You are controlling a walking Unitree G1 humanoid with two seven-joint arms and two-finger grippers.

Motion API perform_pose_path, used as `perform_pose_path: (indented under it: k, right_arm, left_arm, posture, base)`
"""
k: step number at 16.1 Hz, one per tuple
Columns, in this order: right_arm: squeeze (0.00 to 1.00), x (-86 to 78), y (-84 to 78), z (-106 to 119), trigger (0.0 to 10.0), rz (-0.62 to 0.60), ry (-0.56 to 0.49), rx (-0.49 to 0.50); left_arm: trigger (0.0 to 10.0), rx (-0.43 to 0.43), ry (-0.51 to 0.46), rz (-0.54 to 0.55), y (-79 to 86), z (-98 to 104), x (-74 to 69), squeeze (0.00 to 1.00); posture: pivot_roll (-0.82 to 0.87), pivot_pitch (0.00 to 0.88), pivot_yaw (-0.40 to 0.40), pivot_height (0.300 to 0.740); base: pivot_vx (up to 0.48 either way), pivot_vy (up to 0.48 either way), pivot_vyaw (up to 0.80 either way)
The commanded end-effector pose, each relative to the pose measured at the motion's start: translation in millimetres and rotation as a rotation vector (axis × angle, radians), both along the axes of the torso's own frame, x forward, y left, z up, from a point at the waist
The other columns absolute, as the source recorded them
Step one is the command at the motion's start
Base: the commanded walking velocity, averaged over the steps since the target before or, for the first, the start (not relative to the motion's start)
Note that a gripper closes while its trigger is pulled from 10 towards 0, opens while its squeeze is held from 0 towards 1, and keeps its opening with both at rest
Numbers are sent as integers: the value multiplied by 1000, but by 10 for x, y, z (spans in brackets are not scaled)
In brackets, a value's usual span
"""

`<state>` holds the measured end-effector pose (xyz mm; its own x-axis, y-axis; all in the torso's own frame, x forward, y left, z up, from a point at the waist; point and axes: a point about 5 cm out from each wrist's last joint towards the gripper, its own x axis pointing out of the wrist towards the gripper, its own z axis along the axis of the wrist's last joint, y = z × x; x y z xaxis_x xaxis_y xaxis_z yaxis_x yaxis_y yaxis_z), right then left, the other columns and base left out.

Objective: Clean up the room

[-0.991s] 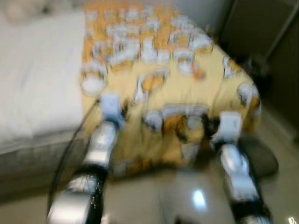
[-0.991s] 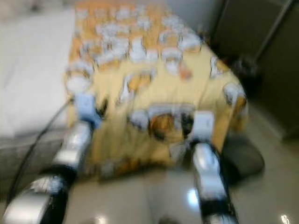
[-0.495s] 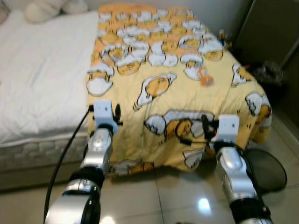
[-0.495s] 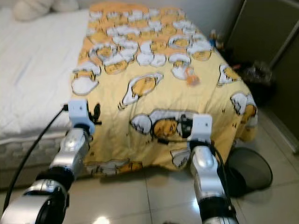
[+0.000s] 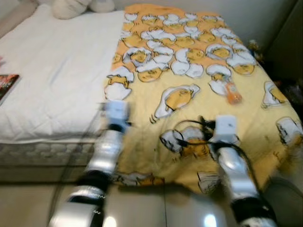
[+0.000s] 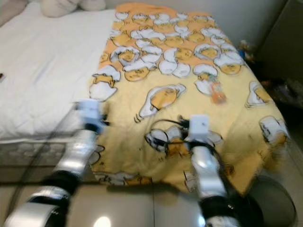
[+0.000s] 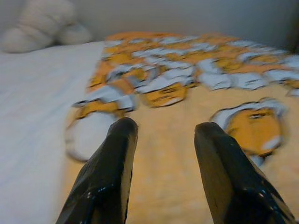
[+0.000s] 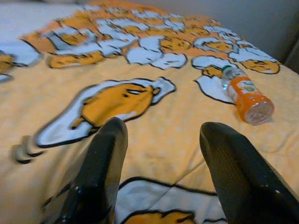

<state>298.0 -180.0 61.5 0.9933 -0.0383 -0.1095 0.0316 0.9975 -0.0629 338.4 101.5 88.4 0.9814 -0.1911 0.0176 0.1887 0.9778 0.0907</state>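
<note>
An orange bottle (image 5: 232, 92) with a green cap lies on its side on the yellow egg-cartoon blanket (image 5: 189, 61) that covers the right half of the bed. The right wrist view has the same bottle (image 8: 245, 95) ahead of my right gripper (image 8: 163, 128), which is open and empty, hovering low over the blanket near the bed's foot. My left gripper (image 7: 166, 128) is open and empty too, held over the blanket's left border beside the white sheet. Both silver arms reach forward from the floor side of the bed.
A white sheet (image 5: 57, 71) covers the bed's left half, with pale pillows (image 5: 71, 7) at the head and a book (image 5: 5, 84) at the left edge. A dark bin (image 6: 278, 203) stands on the glossy tiled floor (image 5: 151, 208). Dark furniture (image 5: 291, 42) rises at right.
The camera has swung left and moved nearer the bed, so more white sheet shows and the bin has slid to the lower right. Both grippers stay open and empty.
</note>
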Motion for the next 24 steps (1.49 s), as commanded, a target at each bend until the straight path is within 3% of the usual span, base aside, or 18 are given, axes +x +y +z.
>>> perform_pose_path:
  k: [1,4,5,6,14,20,22,23,24]
  right_arm:
    - [0,38,101,47,10000,17,-22,11]
    - [0,12,76,55,10000,-1,-41,15]
    - [0,6,68,45,10000,-6,-35,11]
    - [0,-6,55,31,10000,-10,-28,4]
    - [0,-7,22,16,10000,-19,-25,-15]
    - [0,-4,50,2,10000,1,-12,-9]
    - [0,45,111,-25,10000,9,23,37]
    - [0,110,169,-4,10000,36,37,46]
    - [0,167,202,37,10000,44,41,66]
  left_arm:
    - [10000,16,-14,18,161,-11,-16,0]
    - [10000,10,-9,-6,111,-27,-41,0]
    - [10000,-17,8,-15,89,-49,-60,369]
    - [10000,-22,13,-36,42,-68,-85,1000]
    - [10000,-79,26,-84,-83,-75,-121,1000]
    - [10000,-58,44,-44,24,-76,-60,1000]
    - [10000,-8,39,-1,95,-82,-51,1000]
    - [10000,-24,41,16,138,-73,-35,0]
    - [10000,-37,25,11,167,-29,-23,0]
  posture:
    - [27,0,-29,740]
    - [17,0,-20,740]
    - [14,0,-17,740]
    - [12,0,-16,740]
    - [5,0,-14,740]
    - [3,0,-18,740]
    - [1,0,-14,740]
    - [9,0,-20,740]
    - [18,0,-25,740]
  base:
    - [371,-300,0]
    - [314,-360,0]
    - [304,-368,0]
    - [304,-368,0]
    - [304,-368,0]
    - [320,-354,0]
    - [413,0,0]
    - [0,0,0]
    - [0,0,0]
